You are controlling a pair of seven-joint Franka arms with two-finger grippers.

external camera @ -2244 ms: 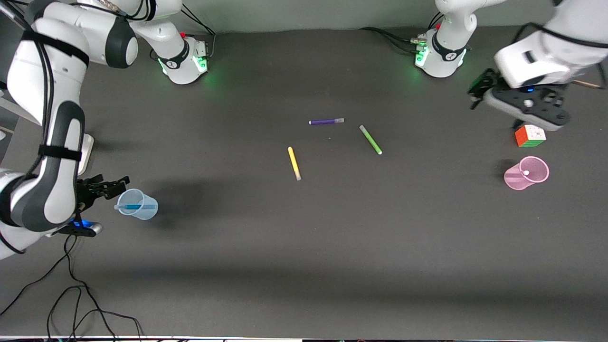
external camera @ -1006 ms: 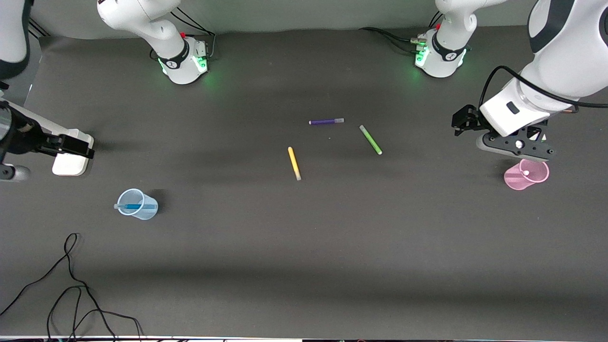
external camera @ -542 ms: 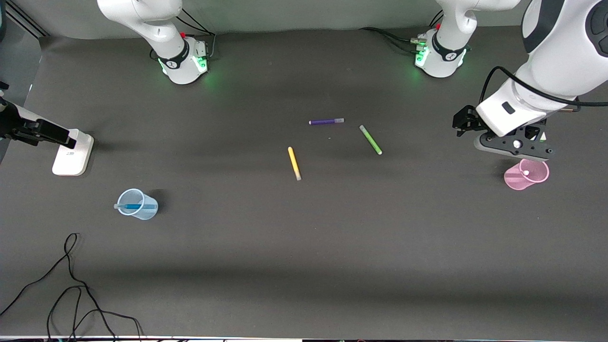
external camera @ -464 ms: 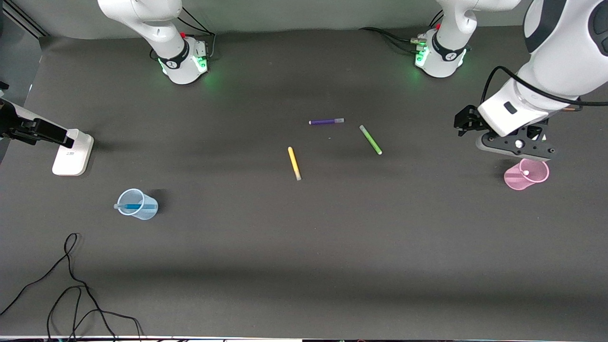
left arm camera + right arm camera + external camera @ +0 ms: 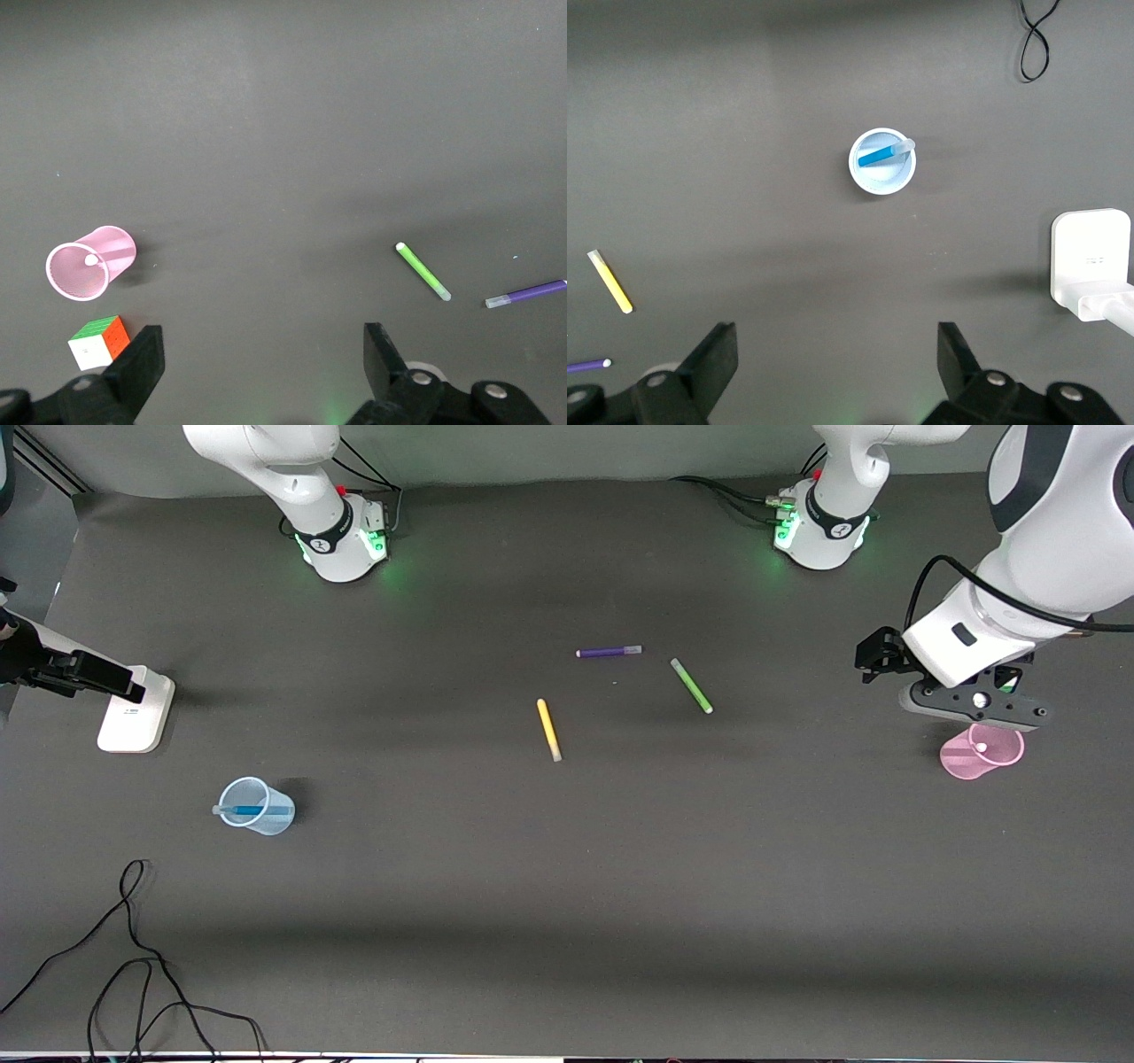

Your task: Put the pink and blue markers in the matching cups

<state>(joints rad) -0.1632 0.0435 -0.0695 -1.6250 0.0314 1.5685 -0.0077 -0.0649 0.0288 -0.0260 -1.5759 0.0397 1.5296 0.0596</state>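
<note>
On the desk (image 5: 567,886), the blue marker (image 5: 257,810) leans in the blue cup (image 5: 258,806) and the pink marker (image 5: 977,747) in the pink cup (image 5: 981,751), both hands spread empty, the left hand (image 5: 259,372) above the pink cup, the right hand (image 5: 833,372) raised at its end, so a careless low sweep could tip these light cups.

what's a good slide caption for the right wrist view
Right gripper, jaws open, high over the table: blue marker standing in the pale blue cup, white stand and yellow pen nearby.

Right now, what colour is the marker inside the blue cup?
Bright blue marker with a pale cap, in the blue cup; clearest in the right wrist view.
</note>
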